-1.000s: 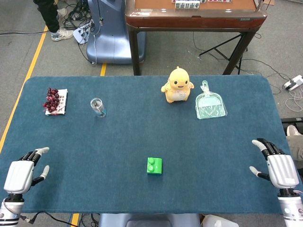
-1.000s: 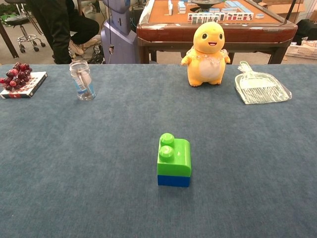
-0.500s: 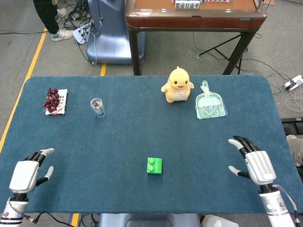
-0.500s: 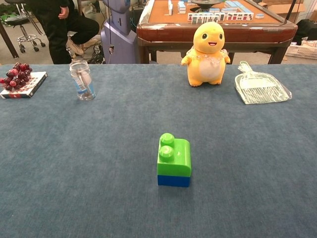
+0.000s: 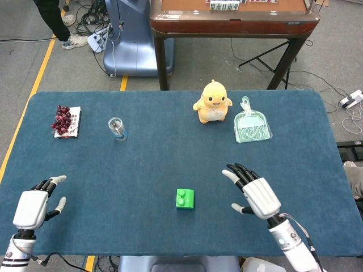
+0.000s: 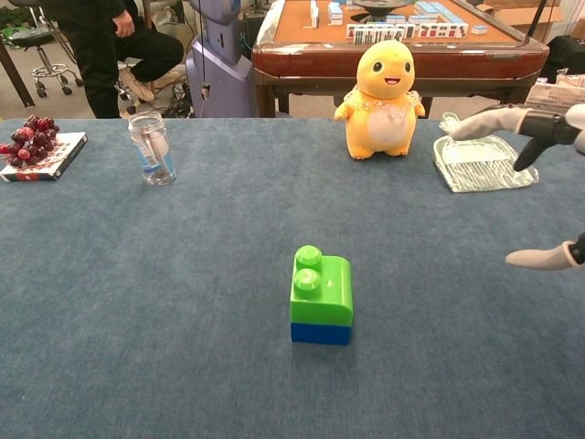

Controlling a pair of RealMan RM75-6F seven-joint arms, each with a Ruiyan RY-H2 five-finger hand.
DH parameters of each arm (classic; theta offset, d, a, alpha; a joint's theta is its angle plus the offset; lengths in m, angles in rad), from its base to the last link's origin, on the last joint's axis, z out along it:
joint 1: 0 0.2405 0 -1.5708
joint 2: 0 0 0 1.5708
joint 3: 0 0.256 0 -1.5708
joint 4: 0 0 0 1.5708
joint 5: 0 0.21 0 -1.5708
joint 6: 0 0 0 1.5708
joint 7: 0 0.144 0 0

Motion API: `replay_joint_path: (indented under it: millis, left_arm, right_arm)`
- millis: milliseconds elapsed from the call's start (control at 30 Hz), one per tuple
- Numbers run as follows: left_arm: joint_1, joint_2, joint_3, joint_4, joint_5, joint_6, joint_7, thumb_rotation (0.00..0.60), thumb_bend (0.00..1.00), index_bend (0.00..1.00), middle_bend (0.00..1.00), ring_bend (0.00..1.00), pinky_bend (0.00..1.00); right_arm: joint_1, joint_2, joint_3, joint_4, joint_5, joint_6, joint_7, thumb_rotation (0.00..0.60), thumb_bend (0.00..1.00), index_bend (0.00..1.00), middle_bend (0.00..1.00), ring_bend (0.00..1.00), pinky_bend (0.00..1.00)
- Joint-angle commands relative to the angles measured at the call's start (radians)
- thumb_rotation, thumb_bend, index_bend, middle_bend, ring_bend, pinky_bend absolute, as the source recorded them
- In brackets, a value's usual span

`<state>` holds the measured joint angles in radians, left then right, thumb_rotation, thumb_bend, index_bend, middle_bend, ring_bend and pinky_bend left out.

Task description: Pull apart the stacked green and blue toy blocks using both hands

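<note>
A green block sits stacked on a blue block near the front middle of the blue table; the blue one shows only in the chest view. My right hand hovers to the right of the stack, fingers spread, holding nothing and well apart from it. My left hand stays at the table's front left corner, fingers apart and empty, far from the blocks; the chest view does not show it.
A yellow plush toy and a clear dustpan lie at the back right. A small glass jar and grapes on a book are at the back left. A wooden table stands behind.
My right hand has swung in from the table's right edge toward the blocks and now shows in the chest view. The left hand has barely shifted. The blocks have not moved.
</note>
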<state>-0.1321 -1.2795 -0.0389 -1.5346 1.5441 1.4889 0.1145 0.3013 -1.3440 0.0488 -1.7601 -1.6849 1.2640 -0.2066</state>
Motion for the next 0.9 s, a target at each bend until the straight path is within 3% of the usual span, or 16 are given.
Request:
replay_joint_path:
  millis: [33, 300, 900]
  left_arm:
    - [0.001, -0.001, 0.0, -0.001, -0.003, 0.0, -0.001, 0.6, 0.4, 0.3, 0.32, 0.33, 0.5]
    - [0.0, -0.01, 0.008, 0.009, -0.001, -0.007, 0.001, 0.6, 0.4, 0.31, 0.32, 0.33, 0.5]
    - [0.005, -0.01, 0.011, 0.01, -0.009, -0.006, -0.017, 0.6, 0.4, 0.31, 0.32, 0.33, 0.51]
  right_arm:
    - [0.031, -0.029, 0.001, -0.011, -0.009, -0.035, -0.044, 0.6, 0.0, 0.11, 0.09, 0.06, 0.26]
    - [0.085, -0.12, 0.008, -0.012, 0.013, -0.108, -0.147, 0.6, 0.0, 0.0, 0.01, 0.0, 0.2]
    - [0.19, -0.284, 0.039, 0.066, 0.089, -0.206, -0.239, 0.6, 0.0, 0.0, 0.0, 0.0, 0.16]
